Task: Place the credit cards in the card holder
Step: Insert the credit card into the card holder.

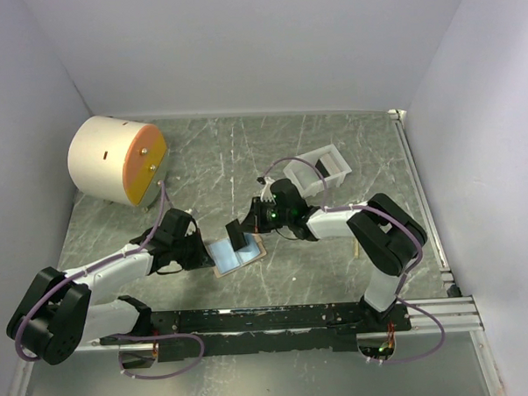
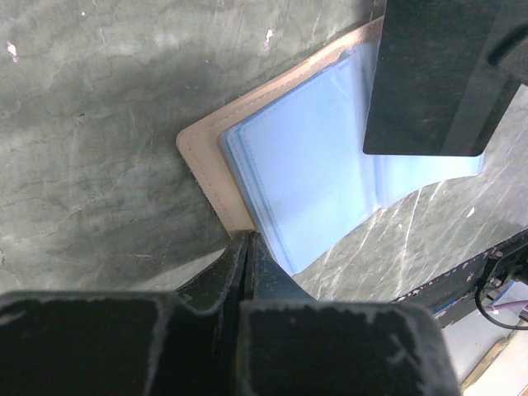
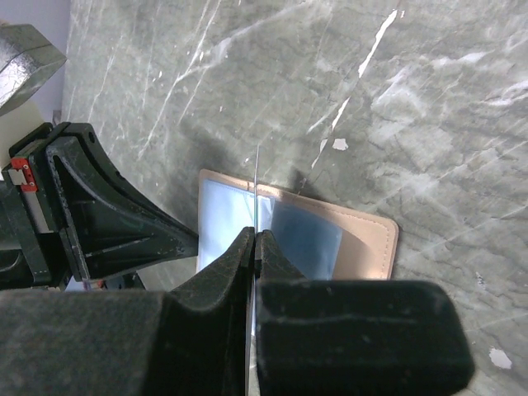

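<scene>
The card holder lies open on the table, tan cover down and pale blue pockets facing up. My left gripper is shut on its left edge, the tips meeting at the tan rim. A dark credit card stands on edge over the pockets, with my right gripper shut on it. In the left wrist view the credit card hangs above the blue sleeves. From the right wrist it shows as a thin upright line ahead of the right gripper, over the holder.
A white box-like tray sits behind the right arm. A big cream cylinder with an orange face lies at the back left. The black rail with both arm bases runs along the near edge. Walls close in the table's sides.
</scene>
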Controlling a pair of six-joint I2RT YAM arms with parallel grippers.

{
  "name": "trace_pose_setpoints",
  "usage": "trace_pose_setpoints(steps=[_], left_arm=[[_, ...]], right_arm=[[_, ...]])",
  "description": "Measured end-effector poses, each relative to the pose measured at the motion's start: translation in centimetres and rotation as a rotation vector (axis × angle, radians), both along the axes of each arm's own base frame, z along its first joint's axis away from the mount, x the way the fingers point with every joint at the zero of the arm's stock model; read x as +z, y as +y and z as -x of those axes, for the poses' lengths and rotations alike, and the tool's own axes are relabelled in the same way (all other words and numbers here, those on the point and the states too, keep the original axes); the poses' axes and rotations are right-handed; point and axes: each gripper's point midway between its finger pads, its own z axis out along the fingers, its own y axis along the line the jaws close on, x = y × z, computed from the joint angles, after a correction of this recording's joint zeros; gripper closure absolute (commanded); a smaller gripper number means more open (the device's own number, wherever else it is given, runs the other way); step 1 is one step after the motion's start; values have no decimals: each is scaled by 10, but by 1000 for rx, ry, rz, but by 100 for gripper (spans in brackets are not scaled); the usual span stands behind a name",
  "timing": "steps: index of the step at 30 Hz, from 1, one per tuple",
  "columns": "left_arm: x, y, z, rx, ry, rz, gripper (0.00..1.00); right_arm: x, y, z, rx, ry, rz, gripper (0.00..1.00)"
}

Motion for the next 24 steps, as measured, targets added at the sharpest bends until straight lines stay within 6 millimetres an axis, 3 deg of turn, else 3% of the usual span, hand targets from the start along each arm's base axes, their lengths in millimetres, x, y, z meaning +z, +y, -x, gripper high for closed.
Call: trace_pose_setpoints(steps=[24], left_arm=[[0,0,0,0,1,-1,93]], right_arm=[[-6,-4,16,24,49,-41,100]])
